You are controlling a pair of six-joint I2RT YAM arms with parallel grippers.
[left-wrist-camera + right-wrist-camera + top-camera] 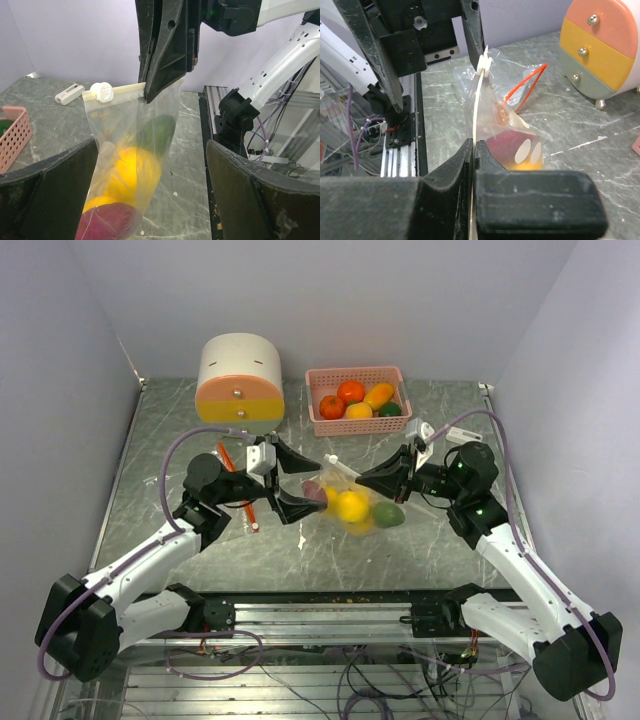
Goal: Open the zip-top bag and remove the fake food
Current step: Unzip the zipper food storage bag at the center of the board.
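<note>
**Right tool pinches the bag's zip edge; left tool stands wide open**

Right tool (474,150) has its 2 fingers pressed fully together on the top strip of the zip-top bag (130,130), gripping it at one end. The white slider (102,91) sits at the other end of the strip. From that grip the clear bag hangs down over the middle of the table (160,440). Whether its bottom touches the surface cannot be told, and neither can whether the seal is parted.

The left tool (318,482) is spread as wide as it goes and holds nothing. Its 2 fingers (55,195) stand on either side of the hanging bag, with the film between them. The finger on the left of its wrist view sits just beside the film, and the other is clear of it.

The fake food is inside the bag, bunched in its lower part. A yellow piece (137,172) lies in the middle, a dark green piece (157,132) is above it, and a dark purple piece (110,222) is at the bottom.

At the back of the table a pink basket (355,371) holds other glossy fruits (352,392) in orange, red, yellow and green. To its left stands the round drawer box (240,380), banded cream, orange and yellow. Both are well apart from the bag.
</note>
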